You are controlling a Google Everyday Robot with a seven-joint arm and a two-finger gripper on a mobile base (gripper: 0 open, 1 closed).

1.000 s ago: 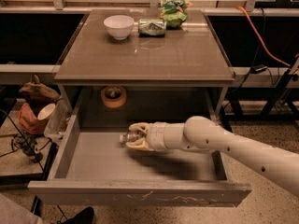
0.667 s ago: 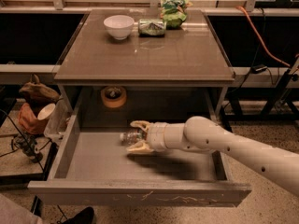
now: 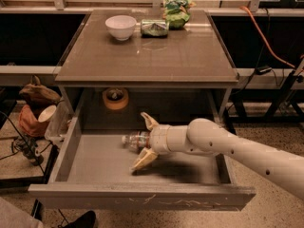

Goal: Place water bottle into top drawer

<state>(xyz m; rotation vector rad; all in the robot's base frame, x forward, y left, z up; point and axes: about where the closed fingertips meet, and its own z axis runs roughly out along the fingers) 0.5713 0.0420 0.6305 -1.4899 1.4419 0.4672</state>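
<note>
Inside the top drawer, which is pulled out wide under the brown table, you see the gripper low over the grey floor, a little left of the middle. The pale arm comes in from the right side, over the right wall of the drawer. The 2 fingers are spread wide apart: 1 points up toward the back of the drawer and the other points down toward the front panel. So the pincer is released and it clenches nothing.

The water bottle lies on its side on the drawer floor, between the 2 fingers, with the white cap to the left. The tips stand clear of it on both sides. You cannot tell if its right end touches the palm of the gripper.

On the table top, at the back, stand a white bowl, a green-labelled can lying on its side just right of the bowl, and a green bag behind the can. Under the table, in the back left of the drawer, there is a roll of tape.
</note>
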